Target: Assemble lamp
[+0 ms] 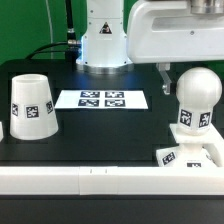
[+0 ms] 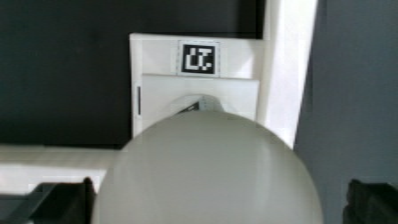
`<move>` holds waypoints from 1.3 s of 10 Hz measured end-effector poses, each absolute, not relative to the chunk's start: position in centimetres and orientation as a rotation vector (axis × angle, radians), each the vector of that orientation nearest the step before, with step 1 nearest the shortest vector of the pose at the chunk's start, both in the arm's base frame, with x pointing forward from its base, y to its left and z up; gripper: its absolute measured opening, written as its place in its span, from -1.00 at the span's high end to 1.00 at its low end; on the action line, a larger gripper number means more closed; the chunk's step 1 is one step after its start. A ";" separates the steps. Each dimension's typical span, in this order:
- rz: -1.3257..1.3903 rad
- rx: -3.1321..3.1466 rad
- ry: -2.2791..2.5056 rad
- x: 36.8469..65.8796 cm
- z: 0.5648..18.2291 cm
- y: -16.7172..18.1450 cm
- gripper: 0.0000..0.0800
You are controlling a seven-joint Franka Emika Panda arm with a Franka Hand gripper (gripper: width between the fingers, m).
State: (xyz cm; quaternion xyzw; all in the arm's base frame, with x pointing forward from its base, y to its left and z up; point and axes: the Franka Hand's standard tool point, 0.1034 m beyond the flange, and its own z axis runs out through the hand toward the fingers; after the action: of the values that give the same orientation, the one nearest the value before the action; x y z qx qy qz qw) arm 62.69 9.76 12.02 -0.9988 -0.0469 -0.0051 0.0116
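My gripper hangs above the smooth white ball-shaped plastic bulb, upright on the flat square white base, fingers spread wide, holding nothing.

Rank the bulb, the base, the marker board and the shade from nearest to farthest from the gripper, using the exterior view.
1. Bulb, directly under the gripper.
2. Base, below the bulb.
3. Marker board, mid-table.
4. Shade, far at that view's left.
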 end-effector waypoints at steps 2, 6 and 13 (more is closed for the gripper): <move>-0.020 -3.105 -0.345 62.7 12.1 9.7 -0.75; -0.024 -3.041 -0.737 62.8 12.0 9.2 -0.75; -0.026 -3.052 -0.646 62.8 12.0 9.3 -0.44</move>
State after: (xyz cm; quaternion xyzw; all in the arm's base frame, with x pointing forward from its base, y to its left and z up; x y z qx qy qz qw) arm 62.78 9.26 12.05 -0.9782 -0.2071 -0.0082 0.0111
